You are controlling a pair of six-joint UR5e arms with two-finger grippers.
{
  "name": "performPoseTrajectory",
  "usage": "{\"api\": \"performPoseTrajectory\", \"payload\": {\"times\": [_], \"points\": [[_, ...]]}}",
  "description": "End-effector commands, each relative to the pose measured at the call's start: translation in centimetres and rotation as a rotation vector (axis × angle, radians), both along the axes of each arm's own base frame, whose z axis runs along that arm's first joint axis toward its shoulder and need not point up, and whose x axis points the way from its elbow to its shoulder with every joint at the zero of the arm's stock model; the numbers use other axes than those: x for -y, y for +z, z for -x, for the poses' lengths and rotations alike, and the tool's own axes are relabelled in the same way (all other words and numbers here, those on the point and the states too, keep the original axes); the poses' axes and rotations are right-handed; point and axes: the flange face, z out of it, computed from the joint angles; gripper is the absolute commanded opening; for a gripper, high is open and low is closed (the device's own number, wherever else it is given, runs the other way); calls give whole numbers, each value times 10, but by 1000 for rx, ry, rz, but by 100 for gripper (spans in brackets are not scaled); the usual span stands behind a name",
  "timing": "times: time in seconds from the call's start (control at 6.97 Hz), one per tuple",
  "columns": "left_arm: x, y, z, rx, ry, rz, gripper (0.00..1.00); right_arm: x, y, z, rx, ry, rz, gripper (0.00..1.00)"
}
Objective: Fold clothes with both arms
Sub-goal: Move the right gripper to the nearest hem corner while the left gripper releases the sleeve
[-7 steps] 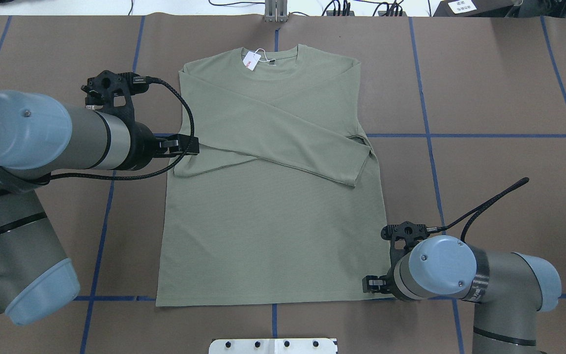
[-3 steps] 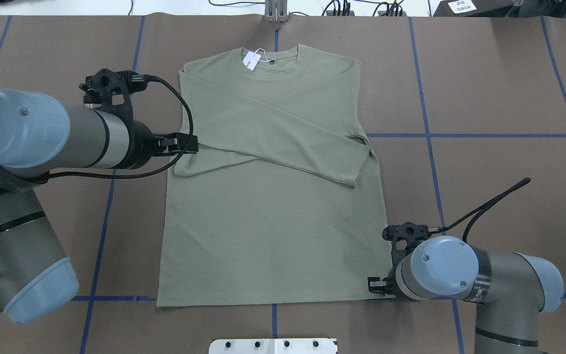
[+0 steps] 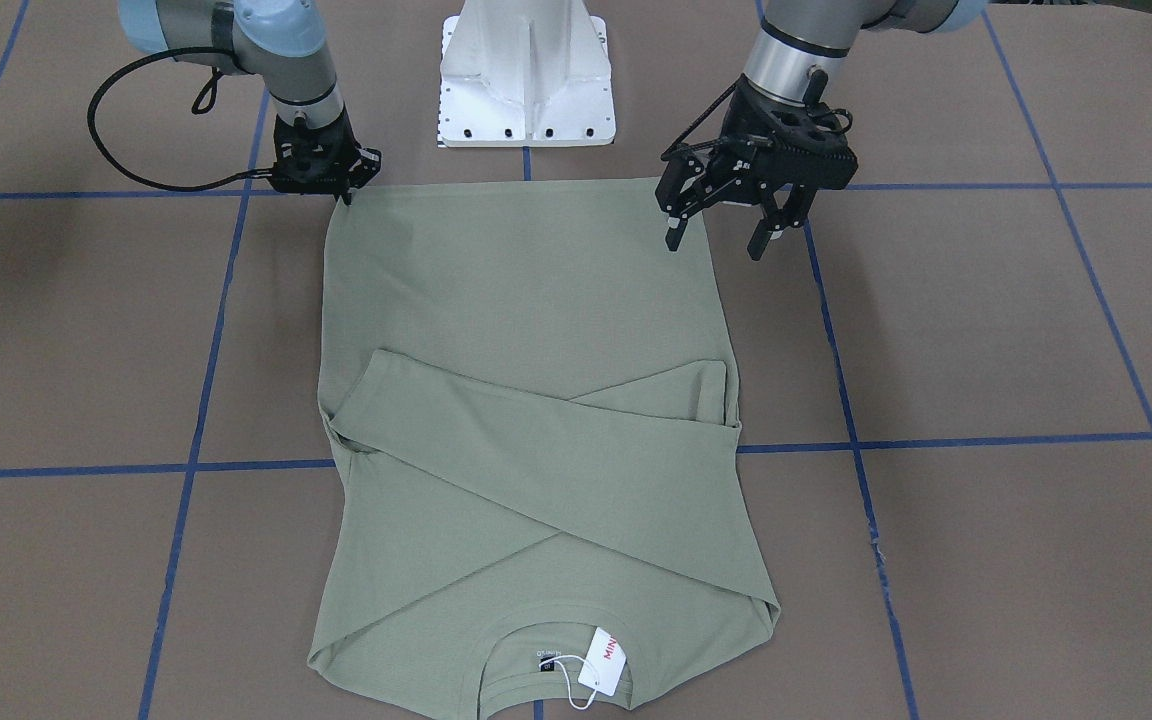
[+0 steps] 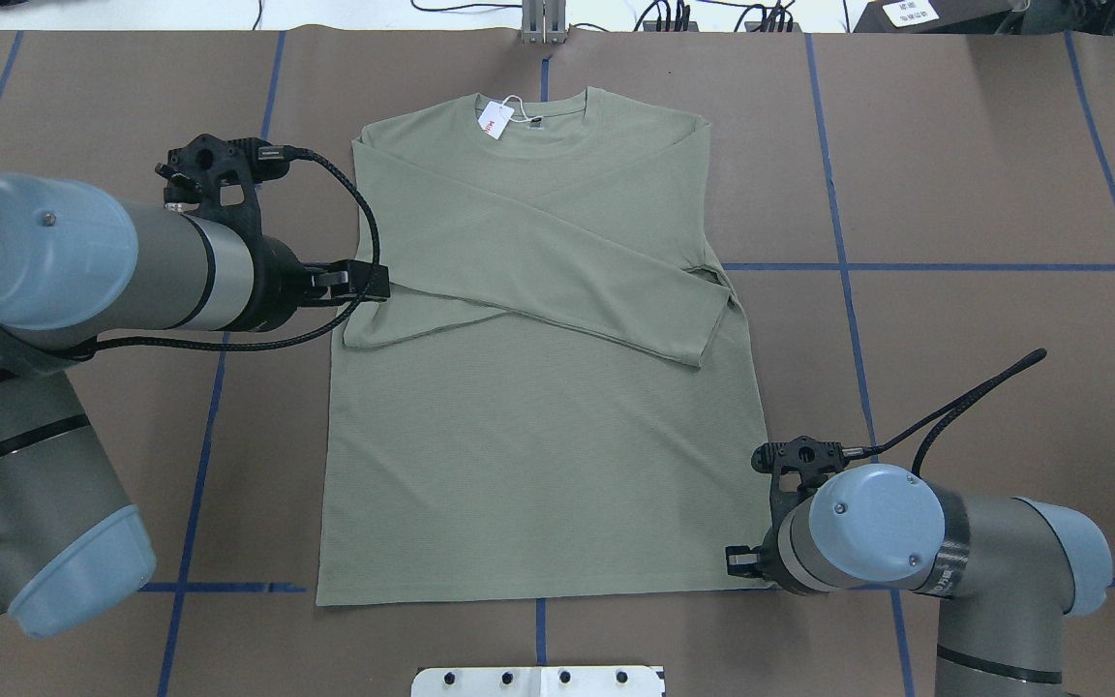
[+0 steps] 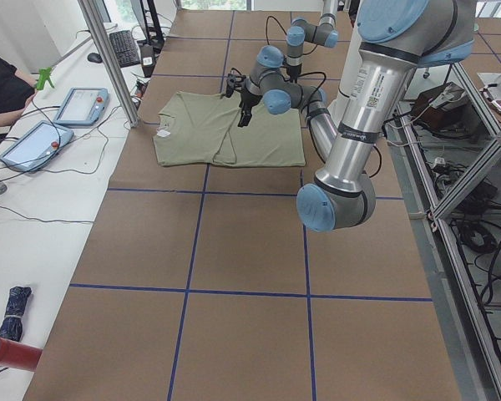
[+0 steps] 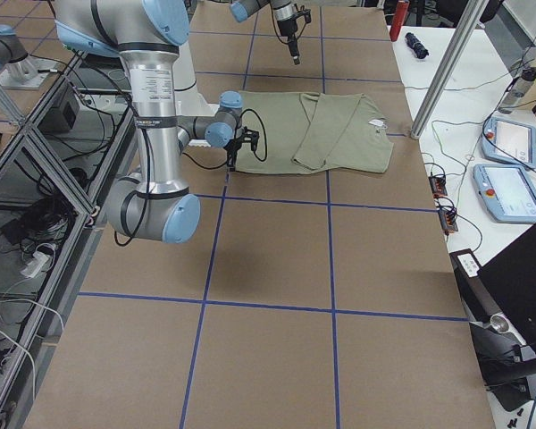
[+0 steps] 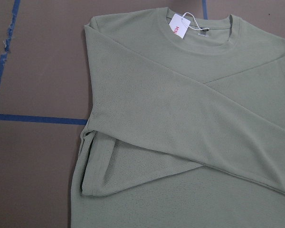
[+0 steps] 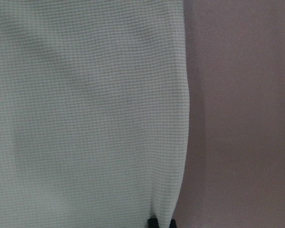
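With the shirt (image 4: 538,436) flat on the counter (image 4: 954,194), sleeves crossed, the right gripper (image 3: 344,192) had its fingers pinched narrow on one hem corner while the left gripper (image 3: 714,245) hovered wide open near the other (gripping nothing), so a one-sided lift risked skewing the hem

Grey tubular arms (image 4: 185,276), light-blue caps (image 4: 40,247), black cables (image 4: 979,390)
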Motion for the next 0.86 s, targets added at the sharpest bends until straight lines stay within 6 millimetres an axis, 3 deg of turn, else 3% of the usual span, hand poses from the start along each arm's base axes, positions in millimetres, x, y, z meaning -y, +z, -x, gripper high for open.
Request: {"api": "performPoseTrajectory", "payload": {"times": [0.0, 0.14, 0.29, 0.43, 0.72], "points": [[0, 4, 0, 7, -2, 7, 98, 0, -13, -3, 26, 6, -3, 0], [-2, 15, 0, 18, 3, 30, 98, -1, -24, -12, 51, 10, -8, 0], [-9, 46, -6, 58, 3, 97, 99, -5, -43, -25, 95, 1, -8, 0], [-20, 61, -8, 56, -18, 173, 99, -5, -53, -30, 120, -5, 2, 0], [-89, 74, -68, 38, 29, 333, 99, 3, -63, -37, 141, 16, -9, 0]]}}
